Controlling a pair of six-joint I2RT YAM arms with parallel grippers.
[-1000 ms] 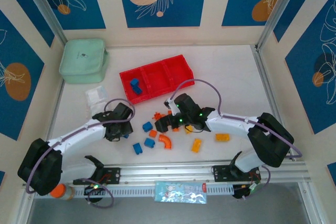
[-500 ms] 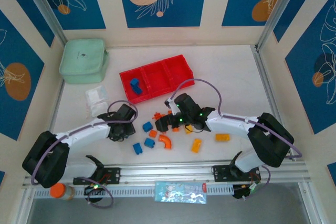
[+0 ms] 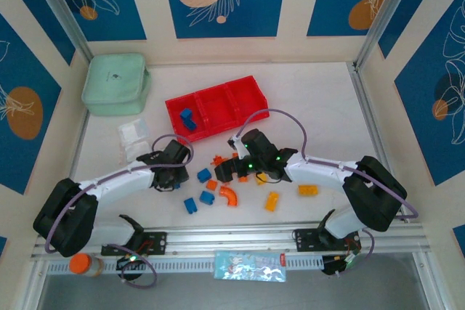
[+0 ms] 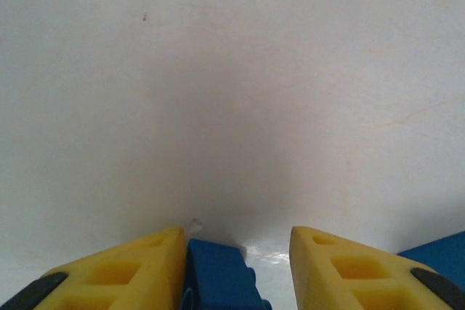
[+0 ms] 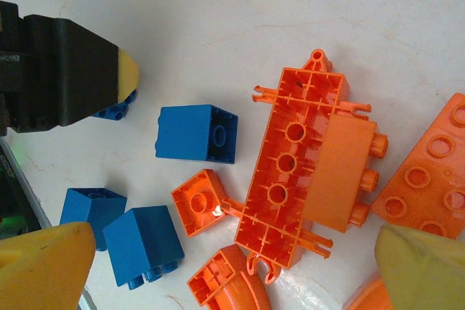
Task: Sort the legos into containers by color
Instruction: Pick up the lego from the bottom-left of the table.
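My left gripper (image 3: 174, 176) (image 4: 237, 252) stands open low over the table, around a blue brick (image 4: 218, 277). The brick rests against the left finger, with a gap to the right finger. My right gripper (image 3: 231, 171) (image 5: 236, 252) is open wide above an orange frame piece (image 5: 290, 179) with an orange brick (image 5: 341, 172) on it. Around it lie a small orange square (image 5: 200, 201), an orange arch (image 5: 225, 284) and blue bricks (image 5: 196, 133). The red tray (image 3: 240, 99) sits farther back, with a blue brick (image 3: 187, 119) in its left compartment. Yellow-orange bricks (image 3: 272, 201) lie near the front.
A mint green pouch (image 3: 116, 83) sits at the back left and a small clear box (image 3: 133, 138) in front of it. The metal rail (image 3: 232, 241) runs along the near edge, with a packet (image 3: 249, 265) and an orange-capped bottle (image 3: 83, 264) below it.
My left arm has swung to the right and a little farther back, bringing its gripper closer to the loose blue bricks. The right arm has not moved.
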